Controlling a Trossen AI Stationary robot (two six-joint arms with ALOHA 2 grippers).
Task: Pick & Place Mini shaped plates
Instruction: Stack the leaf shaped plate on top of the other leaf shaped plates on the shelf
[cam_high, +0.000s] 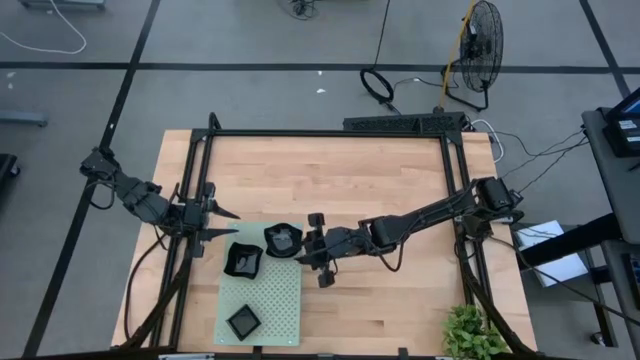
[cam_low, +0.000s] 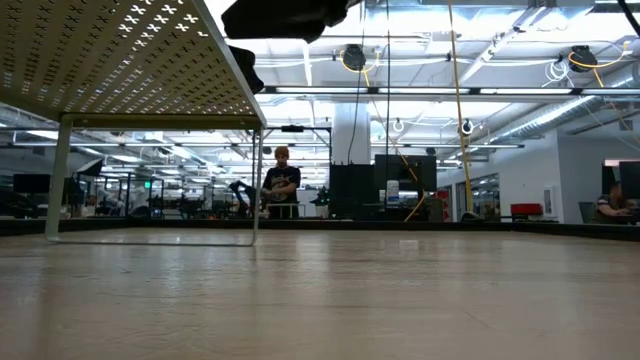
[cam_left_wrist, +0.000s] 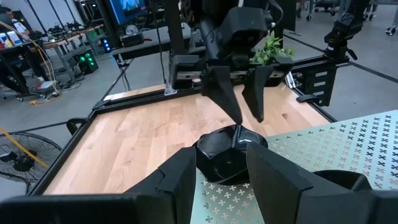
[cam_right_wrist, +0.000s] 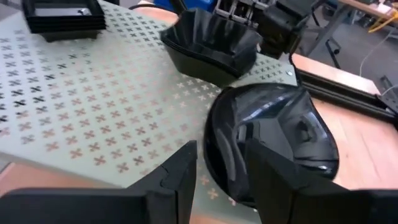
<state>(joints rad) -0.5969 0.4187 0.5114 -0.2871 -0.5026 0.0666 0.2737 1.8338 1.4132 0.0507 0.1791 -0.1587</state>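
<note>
Plates (cam_high: 245, 261) partly placed: three black stacks on mat (cam_high: 275, 305).
Right gripper (cam_high: 305, 247), fingers apart around round stack at mat's corner; left gripper (cam_high: 222, 222) apart, empty, beside mat.

Three mini shaped plates (cam_high: 245, 261) on mat (cam_high: 275, 300), left claw (cam_high: 222, 224) left, right claw (cam_high: 303, 247) right
</note>
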